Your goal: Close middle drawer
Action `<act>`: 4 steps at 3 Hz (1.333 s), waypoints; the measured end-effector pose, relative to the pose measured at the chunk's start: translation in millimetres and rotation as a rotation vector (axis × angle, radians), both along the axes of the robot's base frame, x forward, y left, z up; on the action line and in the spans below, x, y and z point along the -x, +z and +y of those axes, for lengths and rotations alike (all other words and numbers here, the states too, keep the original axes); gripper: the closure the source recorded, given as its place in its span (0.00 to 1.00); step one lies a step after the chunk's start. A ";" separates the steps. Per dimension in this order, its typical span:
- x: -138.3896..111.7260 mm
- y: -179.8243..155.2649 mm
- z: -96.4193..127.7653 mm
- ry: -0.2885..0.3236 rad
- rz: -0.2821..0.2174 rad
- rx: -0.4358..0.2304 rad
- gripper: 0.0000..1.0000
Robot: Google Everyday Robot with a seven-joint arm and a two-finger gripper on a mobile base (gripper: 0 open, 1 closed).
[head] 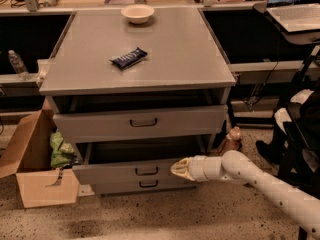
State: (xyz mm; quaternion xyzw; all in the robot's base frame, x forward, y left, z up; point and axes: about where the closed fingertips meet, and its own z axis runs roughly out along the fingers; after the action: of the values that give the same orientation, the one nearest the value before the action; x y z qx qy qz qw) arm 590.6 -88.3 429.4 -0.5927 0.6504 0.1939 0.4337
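Observation:
The grey cabinet (137,59) has three drawers. The middle drawer (115,174) is a low grey front with a small dark loop handle (146,171), and it stands pulled out with its dark inside showing. My gripper (179,168) is at the right part of that front, tip pointing left and against the panel, with its pale fingers together and holding nothing. The taller top drawer (140,122) above it is also partly out. The lowest drawer front (148,184) sits just below.
A white bowl (137,13) and a dark snack bar (129,58) lie on the cabinet top. An open cardboard box (35,169) with green bags stands on the floor at the left. A brown teddy bear and a chair (300,129) are at the right.

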 end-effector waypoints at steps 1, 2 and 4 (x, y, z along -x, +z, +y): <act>-0.1 0.0 0.0 0.000 0.000 0.000 1.00; -10.8 -3.4 -0.8 -0.007 -0.010 -0.010 1.00; -25.0 -6.2 -1.4 -0.024 -0.010 -0.020 1.00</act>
State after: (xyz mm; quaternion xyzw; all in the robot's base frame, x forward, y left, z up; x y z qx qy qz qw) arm 615.6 -89.7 423.2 -0.5815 0.6531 0.1922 0.4453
